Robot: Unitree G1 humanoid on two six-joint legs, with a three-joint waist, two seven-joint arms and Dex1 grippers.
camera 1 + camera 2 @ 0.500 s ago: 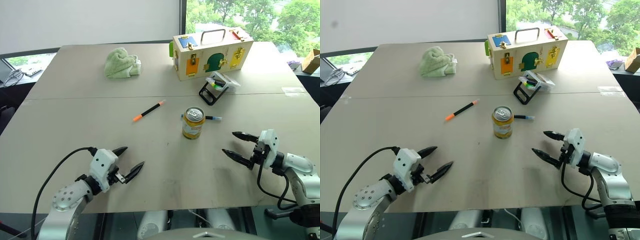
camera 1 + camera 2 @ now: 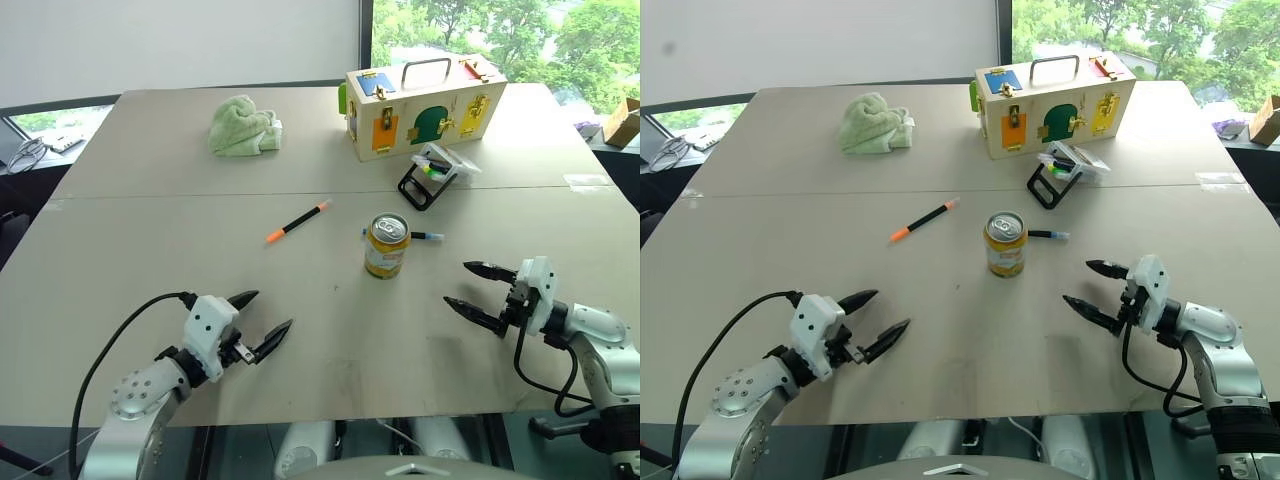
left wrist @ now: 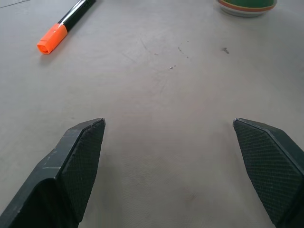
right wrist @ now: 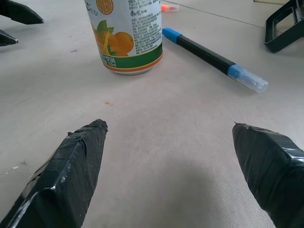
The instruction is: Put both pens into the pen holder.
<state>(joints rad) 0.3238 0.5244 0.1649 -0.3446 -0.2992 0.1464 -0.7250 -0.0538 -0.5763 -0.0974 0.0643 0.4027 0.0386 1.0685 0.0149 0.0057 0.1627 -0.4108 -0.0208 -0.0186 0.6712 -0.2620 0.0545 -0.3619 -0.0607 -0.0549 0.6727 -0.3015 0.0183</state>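
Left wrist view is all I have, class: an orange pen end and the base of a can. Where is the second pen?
Observer: The blue-capped pen lies just behind the can, toward the right gripper.
Operator: Is the pen holder upright?
Observer: No, the pen holder sits tilted in front of the wooden box.
Operator: Anything held?
Observer: Nothing; the right gripper and left gripper are open over the table.

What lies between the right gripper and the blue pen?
Bare table from the right gripper to the blue pen, in the right wrist view; the can stands beside.
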